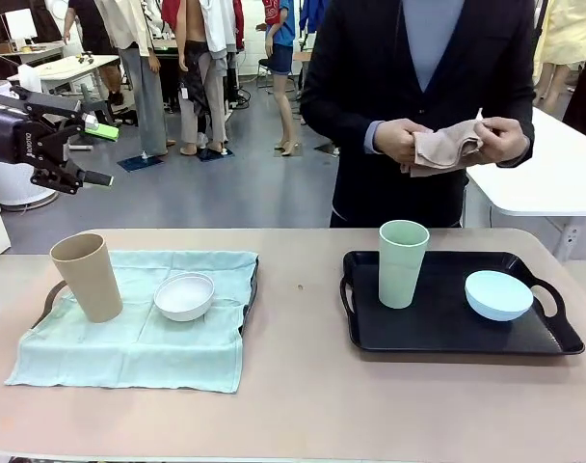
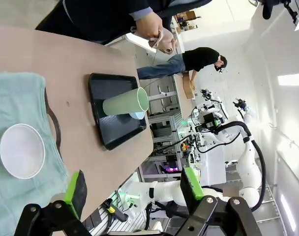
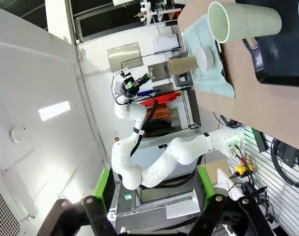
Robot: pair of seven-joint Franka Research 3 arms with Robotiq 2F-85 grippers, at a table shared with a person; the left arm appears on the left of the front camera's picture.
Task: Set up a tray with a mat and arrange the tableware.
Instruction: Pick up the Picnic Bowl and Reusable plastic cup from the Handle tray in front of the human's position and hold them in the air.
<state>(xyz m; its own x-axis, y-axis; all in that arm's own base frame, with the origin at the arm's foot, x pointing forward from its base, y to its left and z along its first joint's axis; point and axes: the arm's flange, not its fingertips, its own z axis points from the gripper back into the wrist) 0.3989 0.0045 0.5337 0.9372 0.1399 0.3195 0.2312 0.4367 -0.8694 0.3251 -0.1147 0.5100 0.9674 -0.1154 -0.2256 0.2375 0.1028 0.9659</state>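
A pale green mat (image 1: pixel 139 333) covers the left tray, whose handle (image 1: pixel 50 297) peeks out. On the mat stand a tan cup (image 1: pixel 88 277) and a white bowl (image 1: pixel 185 295). The bare black right tray (image 1: pixel 438 330) carries a pale green cup (image 1: pixel 402 262) and a light blue bowl (image 1: pixel 498 294). My left gripper (image 1: pixel 100 154) hangs open, high above the table's left end. From its wrist I see the white bowl (image 2: pixel 21 150) and the black tray (image 2: pixel 106 88) beyond its empty gripper (image 2: pixel 134 187). My right gripper (image 3: pixel 154 187) is open and empty, with the green cup (image 3: pixel 243 22) far off.
Across the table a person holds a folded tan cloth (image 1: pixel 447 147) in both hands above the far edge. A white table (image 1: pixel 553 178) stands behind on the right. Bare tabletop (image 1: pixel 298 318) lies between the two trays.
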